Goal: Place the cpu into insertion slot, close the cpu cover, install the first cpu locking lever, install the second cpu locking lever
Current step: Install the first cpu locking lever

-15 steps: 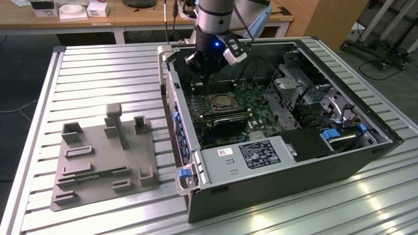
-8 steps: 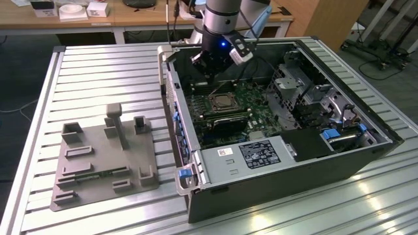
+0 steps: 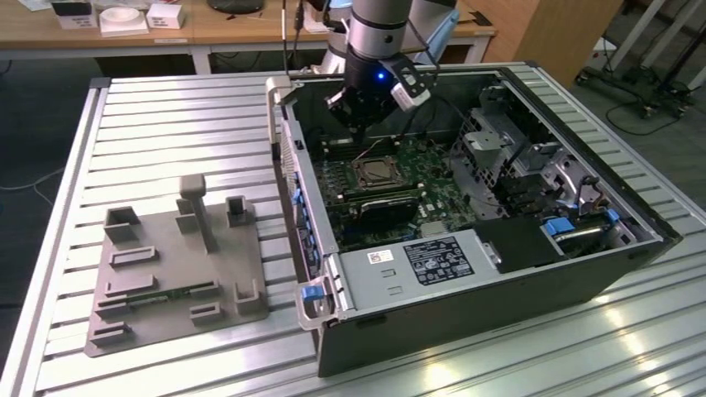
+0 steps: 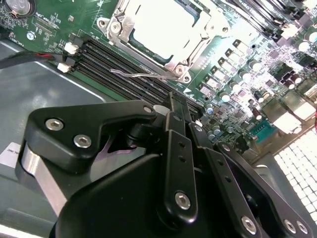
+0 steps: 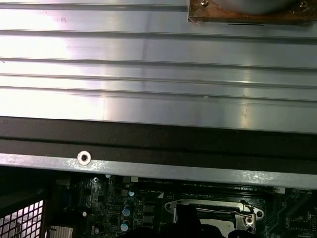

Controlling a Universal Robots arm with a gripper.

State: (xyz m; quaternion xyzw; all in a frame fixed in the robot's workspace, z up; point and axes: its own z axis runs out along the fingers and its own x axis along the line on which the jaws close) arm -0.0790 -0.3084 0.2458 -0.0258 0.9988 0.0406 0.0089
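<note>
The cpu lies flat in the insertion slot on the green motherboard inside the open computer case. The silvery cpu cover lies down around it, its window showing the chip's pale top. A thin wire locking lever slants up from the socket's corner over the memory slots. My gripper hangs a little above the board beside the socket, on the memory-slot side, shut with nothing held. In the exterior view the gripper is just behind the socket. The socket frame also appears in the first wrist view.
The case wall rises at the exterior view's left of the board. A black graphics card and power supply sit in front of the socket, with drive cages at the right. A grey fixture stands on the slatted table.
</note>
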